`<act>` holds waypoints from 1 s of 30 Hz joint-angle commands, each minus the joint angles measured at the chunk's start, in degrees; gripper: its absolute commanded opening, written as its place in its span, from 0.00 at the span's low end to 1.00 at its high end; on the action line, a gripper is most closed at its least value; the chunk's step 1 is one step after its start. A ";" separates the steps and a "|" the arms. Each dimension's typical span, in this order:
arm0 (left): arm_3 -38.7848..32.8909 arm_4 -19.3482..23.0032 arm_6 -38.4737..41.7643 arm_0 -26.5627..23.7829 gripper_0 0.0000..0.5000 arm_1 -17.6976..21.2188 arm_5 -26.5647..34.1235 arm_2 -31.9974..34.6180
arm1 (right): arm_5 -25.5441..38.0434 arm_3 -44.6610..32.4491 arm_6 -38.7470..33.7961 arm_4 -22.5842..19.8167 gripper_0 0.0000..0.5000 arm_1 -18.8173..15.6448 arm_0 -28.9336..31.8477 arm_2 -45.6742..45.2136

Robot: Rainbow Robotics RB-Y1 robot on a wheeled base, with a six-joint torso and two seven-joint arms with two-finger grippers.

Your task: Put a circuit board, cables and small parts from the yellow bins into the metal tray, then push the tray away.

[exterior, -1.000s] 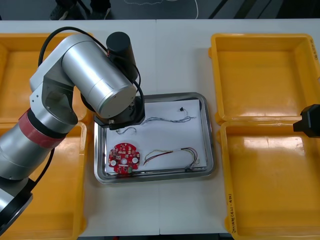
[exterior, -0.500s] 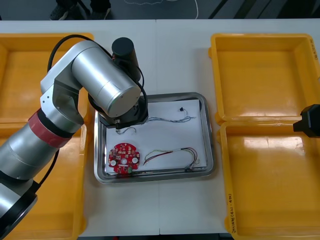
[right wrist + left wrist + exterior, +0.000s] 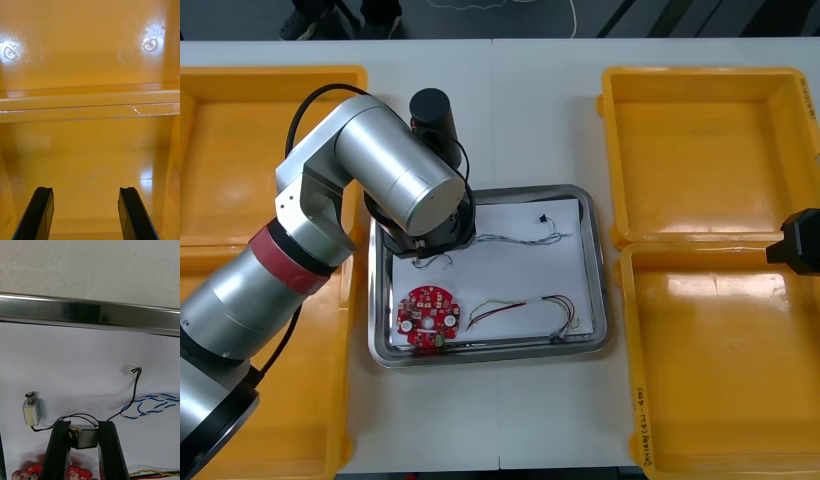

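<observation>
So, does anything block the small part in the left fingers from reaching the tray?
Nothing visible: the left gripper is shut on the small metal part over the white floor of the metal tray.

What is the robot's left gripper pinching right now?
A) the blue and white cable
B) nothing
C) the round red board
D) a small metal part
D: the left gripper has its black fingers shut on a small metal part, over the metal tray's white inside.
</observation>
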 commanded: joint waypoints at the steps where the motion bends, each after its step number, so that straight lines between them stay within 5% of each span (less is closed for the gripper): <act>1: -0.57 -0.79 -2.13 0.34 0.02 -1.49 -0.56 -1.16 | 0.21 -1.60 -0.38 0.48 1.00 -2.29 -0.43 -1.08; 2: -0.57 -0.79 -2.22 0.34 0.07 -1.58 -0.56 -1.07 | 0.21 -1.60 -0.38 0.48 1.00 -2.29 -0.43 -1.08; 10: -0.66 -0.96 -2.66 0.34 0.91 -1.49 -0.39 -1.16 | 0.21 -1.60 -0.38 0.48 1.00 -2.29 -0.43 -1.08; 12: -0.66 -0.96 -2.57 0.34 1.00 -1.49 -0.30 -1.07 | 0.21 -1.60 -0.38 0.48 1.00 -2.29 -0.43 -1.08; 30: -11.03 -0.17 -2.13 0.34 1.00 0.09 7.87 2.80 | 0.21 -1.60 -0.38 0.48 1.00 -2.29 -0.43 -1.08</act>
